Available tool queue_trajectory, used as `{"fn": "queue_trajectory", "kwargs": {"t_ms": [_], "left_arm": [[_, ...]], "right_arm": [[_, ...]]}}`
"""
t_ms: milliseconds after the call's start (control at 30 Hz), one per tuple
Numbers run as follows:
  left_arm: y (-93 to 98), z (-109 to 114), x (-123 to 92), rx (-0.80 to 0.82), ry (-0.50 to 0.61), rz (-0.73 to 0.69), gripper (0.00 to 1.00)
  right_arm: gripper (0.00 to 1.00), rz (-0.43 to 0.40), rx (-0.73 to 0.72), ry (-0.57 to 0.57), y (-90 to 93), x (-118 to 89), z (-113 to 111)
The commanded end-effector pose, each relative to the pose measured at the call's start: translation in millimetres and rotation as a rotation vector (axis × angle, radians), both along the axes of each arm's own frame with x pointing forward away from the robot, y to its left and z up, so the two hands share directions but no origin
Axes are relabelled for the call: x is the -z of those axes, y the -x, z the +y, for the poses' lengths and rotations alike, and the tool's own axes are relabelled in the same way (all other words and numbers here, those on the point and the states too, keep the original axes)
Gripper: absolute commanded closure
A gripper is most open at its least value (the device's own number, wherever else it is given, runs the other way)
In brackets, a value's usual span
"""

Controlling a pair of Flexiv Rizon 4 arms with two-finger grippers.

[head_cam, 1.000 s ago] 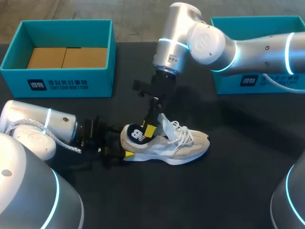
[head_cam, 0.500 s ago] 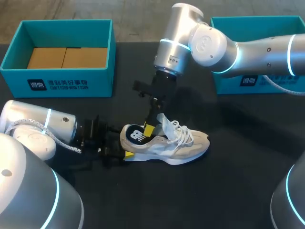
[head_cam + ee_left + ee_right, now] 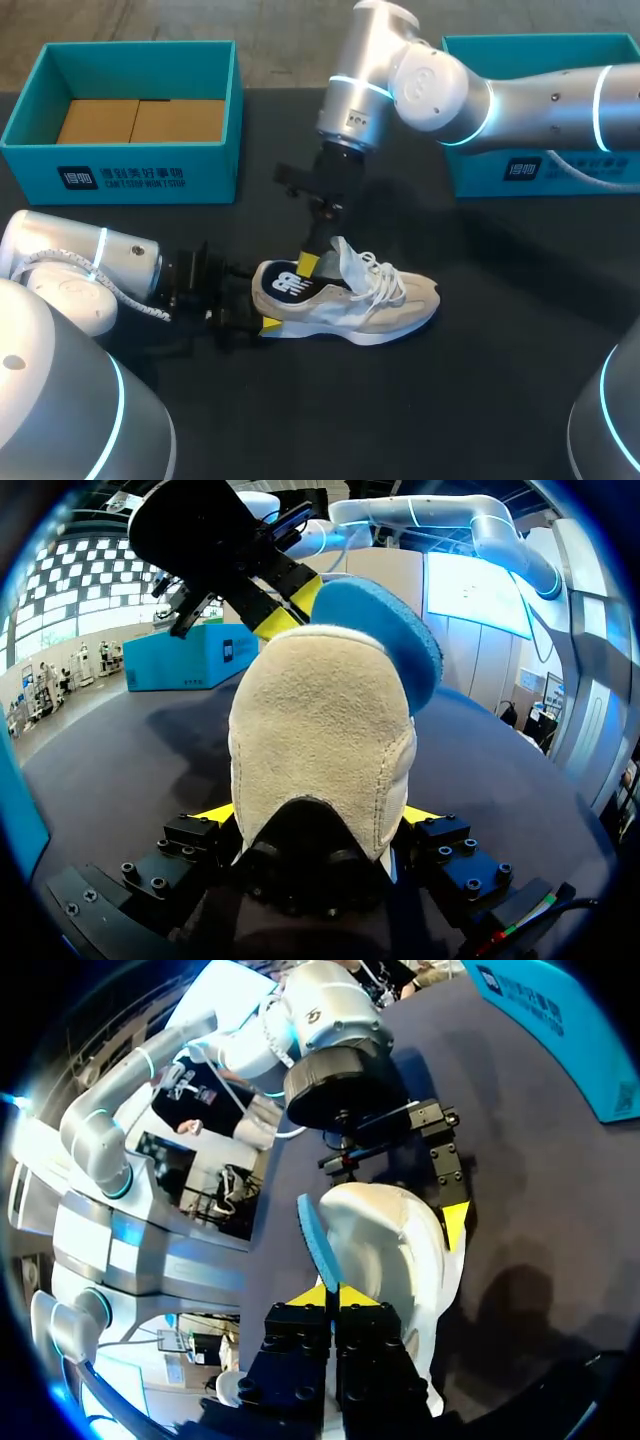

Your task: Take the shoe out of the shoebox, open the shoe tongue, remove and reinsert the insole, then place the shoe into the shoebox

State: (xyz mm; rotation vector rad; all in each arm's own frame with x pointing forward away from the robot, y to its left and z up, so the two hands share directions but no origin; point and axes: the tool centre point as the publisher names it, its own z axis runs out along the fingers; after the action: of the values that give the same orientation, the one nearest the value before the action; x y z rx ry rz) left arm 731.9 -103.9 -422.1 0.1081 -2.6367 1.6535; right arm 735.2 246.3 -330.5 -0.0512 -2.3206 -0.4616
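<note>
Two clamps | left fingers [image 3: 268, 323]: shoe [image 3: 372, 305] heel | right fingers [image 3: 308, 264]: insole [image 3: 382, 630] (blue)

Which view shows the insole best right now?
Left wrist view: the insole's blue face shows broad and unblocked above the shoe's heel. Right wrist view gives only its thin edge, pinched in the right gripper. Head view shows a small dark printed patch at the heel.
</note>
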Motion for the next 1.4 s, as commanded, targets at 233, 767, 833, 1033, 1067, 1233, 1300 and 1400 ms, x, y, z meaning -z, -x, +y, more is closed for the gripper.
{"fn": "queue_trajectory", "kwargs": {"t_ms": [233, 767, 833, 1033, 1067, 1233, 1300, 1400], "left_arm": [[-0.7, 0.1, 2.6, 0.001, -0.002, 0.001, 1.00], [-0.7, 0.1, 2.6, 0.001, -0.002, 0.001, 1.00], [-0.7, 0.1, 2.6, 0.001, -0.002, 0.001, 1.00], [-0.7, 0.1, 2.6, 0.001, -0.002, 0.001, 1.00], [-0.7, 0.1, 2.6, 0.001, -0.002, 0.001, 1.00], [-0.7, 0.1, 2.6, 0.001, -0.002, 0.001, 1.00], [-0.7, 0.1, 2.6, 0.001, -0.002, 0.001, 1.00], [-0.7, 0.1, 2.6, 0.001, -0.002, 0.001, 1.00]], "right_arm": [[1.00, -0.032, -0.056, -0.006, -22.0, -15.0, 5.7], [0.84, -0.059, -0.134, -0.030, -43.9, -19.4, 29.0], [0.74, -0.060, -0.134, -0.033, -43.9, -19.2, 29.0], [0.61, -0.060, -0.097, -0.032, -40.7, -18.3, 20.4], [0.59, -0.059, -0.082, -0.034, -39.9, -17.8, 18.3], [0.55, -0.052, -0.003, -0.064, -33.1, -15.3, 10.5], [0.54, -0.054, 0.019, -0.080, -31.3, -14.3, 9.9], [0.55, -0.056, 0.036, -0.086, -28.5, -15.1, 9.0]]}}
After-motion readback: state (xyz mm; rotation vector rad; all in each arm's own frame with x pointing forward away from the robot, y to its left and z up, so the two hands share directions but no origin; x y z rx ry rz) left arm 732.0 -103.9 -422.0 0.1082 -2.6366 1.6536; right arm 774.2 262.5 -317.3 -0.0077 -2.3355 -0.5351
